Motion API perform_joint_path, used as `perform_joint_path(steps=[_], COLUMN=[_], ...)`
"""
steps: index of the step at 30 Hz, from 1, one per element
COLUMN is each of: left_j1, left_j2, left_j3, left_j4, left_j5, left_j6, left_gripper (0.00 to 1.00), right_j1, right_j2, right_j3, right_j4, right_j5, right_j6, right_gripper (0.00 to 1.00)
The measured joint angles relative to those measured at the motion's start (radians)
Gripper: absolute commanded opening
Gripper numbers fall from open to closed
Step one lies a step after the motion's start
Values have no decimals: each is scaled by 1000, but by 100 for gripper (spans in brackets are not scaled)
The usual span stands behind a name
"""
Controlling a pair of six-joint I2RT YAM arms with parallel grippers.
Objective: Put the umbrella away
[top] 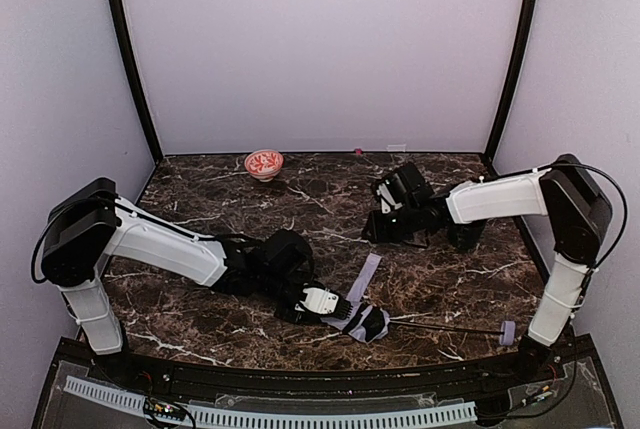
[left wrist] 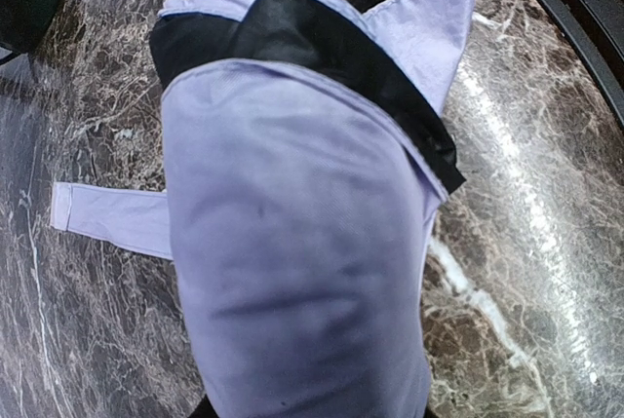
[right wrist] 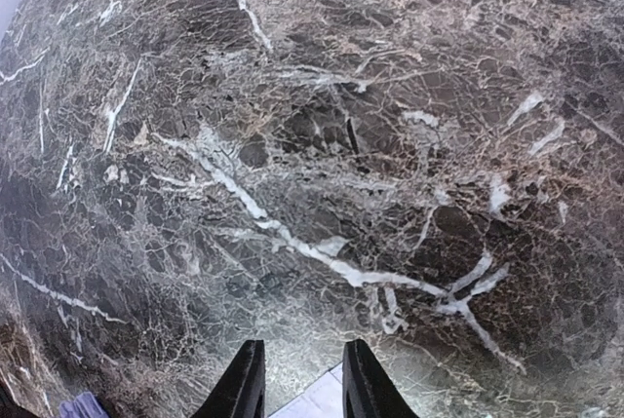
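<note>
Umbrella: the umbrella lies on the marble table close to the near edge, right of centre, with its lavender canopy bunched up.
Long axis: it runs along the near edge, canopy to the left; the thin shaft leads to the handle toward the near right corner.
Strap: the strap trails from the canopy toward the far edge.
Left gripper: the left gripper meets the canopy's left end; fabric fills its wrist view between two dark tips, so it looks clamped on the cloth.
Right gripper: the right gripper has its fingers apart and empty, farther toward the far edge, beyond the strap's tip.
Nearer arm: left at the canopy; the handle end is free.
</note>
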Motion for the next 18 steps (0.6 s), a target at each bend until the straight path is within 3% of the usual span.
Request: perform_joint_path(steps=[4,9,18], left_j1=[-1,-8,-15], left_j2=[0,0,-2], left_j3=[1,1,0], left_j4=[-3,-3,-4], left_j5=[-2,-17,-36], left_j6=[3,5,2], left_gripper=[0,0,0], right_j1=[0,0,66], right_j2=[-1,-7,63], right_j3=[35,119,189], right_j4=[-60,-214,-369], right_j5=[27,86,203], right_j6=[-68,-174,-147], right_gripper=[41,46,56])
